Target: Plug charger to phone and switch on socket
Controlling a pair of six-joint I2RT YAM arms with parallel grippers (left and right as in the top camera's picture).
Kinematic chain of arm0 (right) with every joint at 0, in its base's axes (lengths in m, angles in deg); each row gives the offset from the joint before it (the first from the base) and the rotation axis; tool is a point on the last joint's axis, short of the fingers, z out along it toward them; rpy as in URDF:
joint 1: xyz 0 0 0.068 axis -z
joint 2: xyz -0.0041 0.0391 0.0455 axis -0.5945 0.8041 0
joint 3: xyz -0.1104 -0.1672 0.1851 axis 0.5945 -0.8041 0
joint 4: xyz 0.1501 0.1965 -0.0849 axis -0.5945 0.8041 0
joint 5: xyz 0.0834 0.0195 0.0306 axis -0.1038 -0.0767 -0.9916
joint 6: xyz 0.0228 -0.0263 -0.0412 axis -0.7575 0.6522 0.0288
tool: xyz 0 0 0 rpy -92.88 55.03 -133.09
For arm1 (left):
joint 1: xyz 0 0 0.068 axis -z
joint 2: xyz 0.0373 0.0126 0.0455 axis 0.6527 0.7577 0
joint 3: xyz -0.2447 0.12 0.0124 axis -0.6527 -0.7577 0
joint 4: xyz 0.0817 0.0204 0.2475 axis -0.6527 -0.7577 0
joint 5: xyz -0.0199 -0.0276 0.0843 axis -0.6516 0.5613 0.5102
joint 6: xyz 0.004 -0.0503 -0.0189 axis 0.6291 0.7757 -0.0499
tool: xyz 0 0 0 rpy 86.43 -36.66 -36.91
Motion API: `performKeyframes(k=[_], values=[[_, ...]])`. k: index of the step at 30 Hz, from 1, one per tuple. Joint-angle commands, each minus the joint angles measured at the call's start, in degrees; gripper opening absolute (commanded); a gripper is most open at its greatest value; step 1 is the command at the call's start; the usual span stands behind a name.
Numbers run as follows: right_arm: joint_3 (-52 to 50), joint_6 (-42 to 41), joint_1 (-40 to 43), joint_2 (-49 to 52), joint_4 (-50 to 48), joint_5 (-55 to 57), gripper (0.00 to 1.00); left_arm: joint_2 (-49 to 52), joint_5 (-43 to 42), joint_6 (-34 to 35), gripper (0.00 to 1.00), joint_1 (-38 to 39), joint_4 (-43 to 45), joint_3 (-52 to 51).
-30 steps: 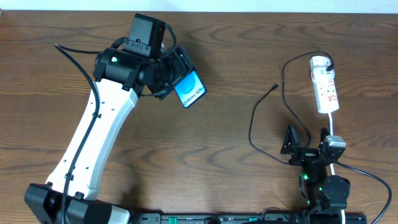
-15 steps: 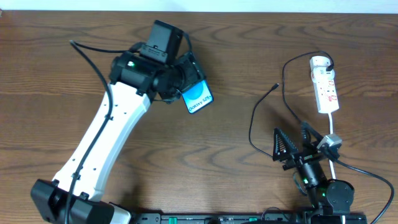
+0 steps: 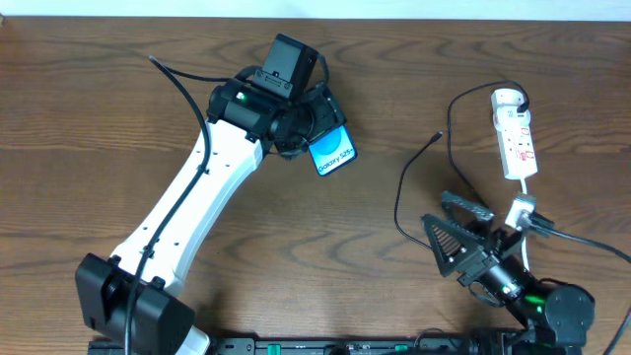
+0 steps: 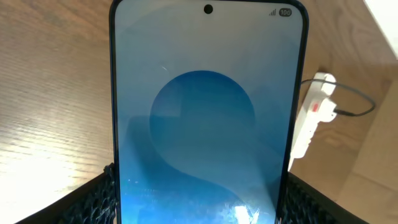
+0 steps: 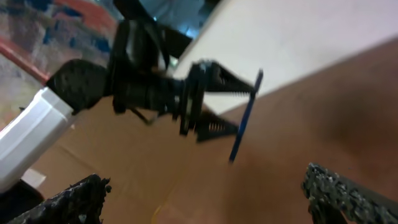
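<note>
My left gripper [image 3: 314, 138] is shut on the phone [image 3: 333, 153], whose blue screen with a white text band faces up above the table's middle. In the left wrist view the phone [image 4: 208, 118] fills the frame between my fingers. The charger's thin black cable [image 3: 402, 192] lies on the table at the right, its plug tip [image 3: 438, 136] free, running to a round white adapter [image 3: 507, 99] on the white socket strip [image 3: 517, 143]. The socket also shows in the left wrist view [image 4: 311, 115]. My right gripper [image 3: 455, 229] is open and empty, below the cable. The right wrist view shows the phone [image 5: 245, 115] edge-on in the left gripper.
The socket's white cord [image 3: 525, 197] runs down toward my right arm [image 3: 523, 291]. A thick black arm cable [image 3: 182, 89] loops over the table at the upper left. The table's far edge [image 3: 394, 15] lies along the top.
My left arm has carried the phone to the right, toward the cable. My right gripper has lifted and turned to the left.
</note>
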Motion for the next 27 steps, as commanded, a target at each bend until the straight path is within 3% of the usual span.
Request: performKeyframes(k=[1,4,9,14,19,27], values=[[0.4,-3.6,-0.4,1.8,0.3,3.7,0.99,1.0,0.6,4.4,0.66,0.0,0.9,0.0],[0.4,-0.7,-0.5,5.9,-2.0,10.8,0.99,1.3,0.6,7.3,0.66,0.0,1.5,0.0],[0.5,4.5,-3.3,14.7,-11.2,4.0,0.99,1.3,0.5,10.7,0.66,0.0,1.7,0.0],[1.0,6.5,-10.6,24.6,-16.4,6.2,0.99,1.3,0.2,13.7,0.66,0.8,1.7,0.0],[4.7,13.6,-19.2,33.7,-17.9,15.7,0.99,1.3,0.2,14.0,0.66,1.8,1.7,0.0],[11.2,17.6,-28.6,45.4,-18.1,30.6,0.93,1.3,0.1,15.0,0.66,3.0,1.4,0.0]])
